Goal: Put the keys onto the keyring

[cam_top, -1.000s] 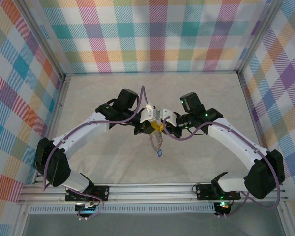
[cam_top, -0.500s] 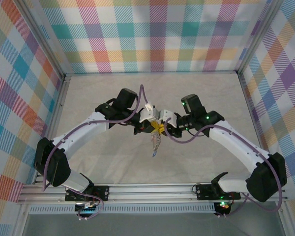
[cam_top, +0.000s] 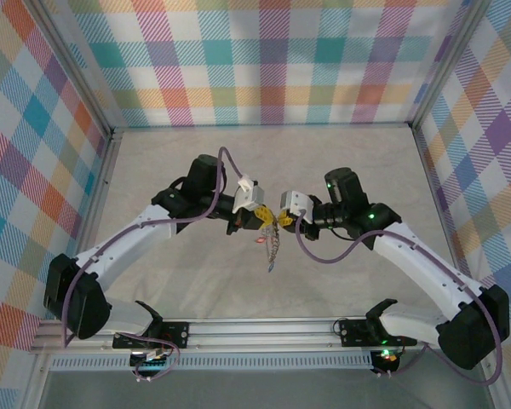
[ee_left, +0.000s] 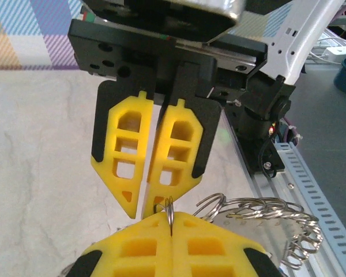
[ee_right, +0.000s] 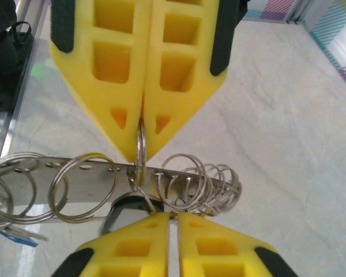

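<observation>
2 yellow pairs, left jaws and right jaws, meet above the desk [cam_top: 153,170] middle, the right slightly open, the left clenched on 1 thin silver ring [ee_right: 140,151] of the keyring [ee_right: 40,163]: a holed strip threaded with many rings, keys [cam_top: 270,267] dangling below.

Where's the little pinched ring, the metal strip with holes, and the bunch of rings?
Little ring [ee_right: 140,145], right wrist view, its upright wire.
Metal strip [ee_right: 124,172], right wrist view, flat middle part.
Bunch of rings [ee_right: 214,183], right wrist view, overlapping loops.
</observation>
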